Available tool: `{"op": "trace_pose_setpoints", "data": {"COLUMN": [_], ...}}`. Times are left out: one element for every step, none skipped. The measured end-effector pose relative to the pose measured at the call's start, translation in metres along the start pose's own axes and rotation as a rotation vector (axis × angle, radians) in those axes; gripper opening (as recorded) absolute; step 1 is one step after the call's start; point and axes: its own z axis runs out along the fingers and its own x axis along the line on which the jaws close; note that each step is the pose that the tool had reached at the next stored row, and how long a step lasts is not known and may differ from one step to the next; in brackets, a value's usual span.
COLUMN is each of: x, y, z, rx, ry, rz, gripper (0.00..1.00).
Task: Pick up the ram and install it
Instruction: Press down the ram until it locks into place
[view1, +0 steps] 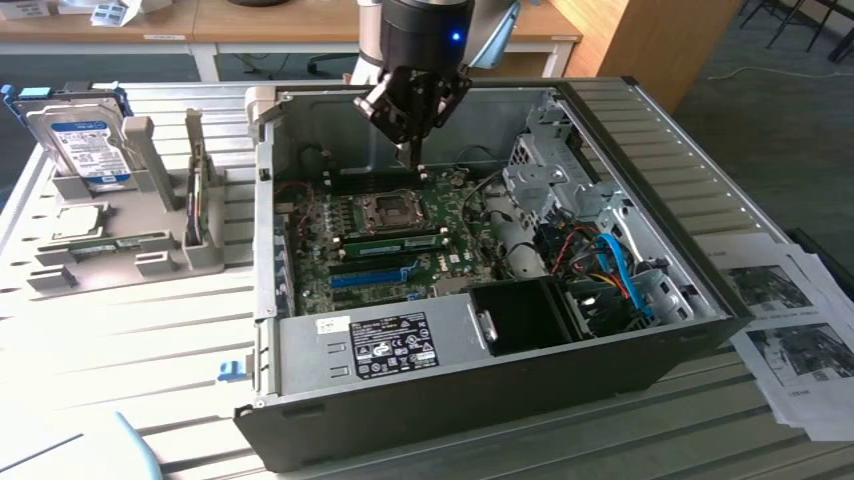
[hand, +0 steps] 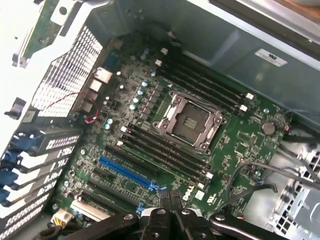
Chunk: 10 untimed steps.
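The black gripper (view1: 415, 150) hangs at the upper middle of the exterior view, over the open computer case (view1: 667, 200), its fingers pressed together with nothing between them. In the exterior view a green ram stick (view1: 398, 243) lies seated in a slot just below the empty CPU socket (view1: 395, 208) on the motherboard (view1: 441, 270). A blue-labelled hard drive (view1: 83, 145) stands in a grey holder (view1: 134, 250) at the left of the frame.
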Motion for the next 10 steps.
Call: {"op": "trace_pose_setpoints", "data": {"x": [0.0, 0.0, 0.0, 0.0, 0.0, 0.0, 0.0, 0.0, 0.0, 0.0], "y": [0.0, 0.0, 0.0, 0.0, 0.0, 0.0, 0.0, 0.0, 0.0, 0.0], "z": [0.0, 0.0, 0.0, 0.0, 0.0, 0.0, 0.0, 0.0, 0.0, 0.0], "rx": [-0.0001, -0.0002, -0.0005, -0.0006, -0.0007, -0.0009, -0.001, -0.0011, -0.0013, -0.0014], "ry": [-0.0001, -0.0002, -0.0004, -0.0005, -0.0006, -0.0007, -0.0009, -0.001, -0.0012, -0.0012], "rz": [0.012, 0.024, 0.037, 0.049, 0.061, 0.073, 0.086, 0.098, 0.11, 0.123], "gripper": [0.09, 0.09, 0.09, 0.09, 0.09, 0.09, 0.09, 0.09, 0.09, 0.09]}}
